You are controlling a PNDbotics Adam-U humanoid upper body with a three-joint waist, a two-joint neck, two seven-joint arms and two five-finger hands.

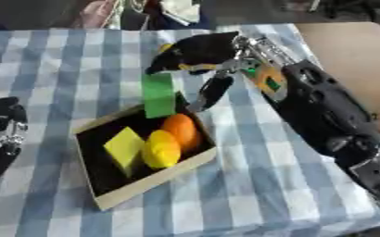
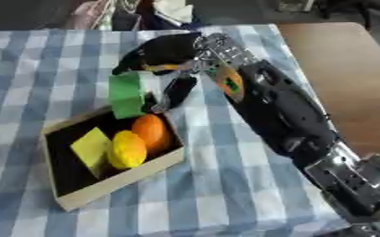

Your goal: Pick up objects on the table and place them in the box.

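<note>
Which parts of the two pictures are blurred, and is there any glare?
Left eye view: the right hand and green block are smeared, as if by motion; the fruit in the box is soft-edged. Right eye view: the same softness; the bare tabletop shows no glare.

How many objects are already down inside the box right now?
3: a yellow-green block at the left, a yellow fruit in the middle, an orange fruit beside it. The green block is above the box rim under the right hand. Others may be hidden.
</note>
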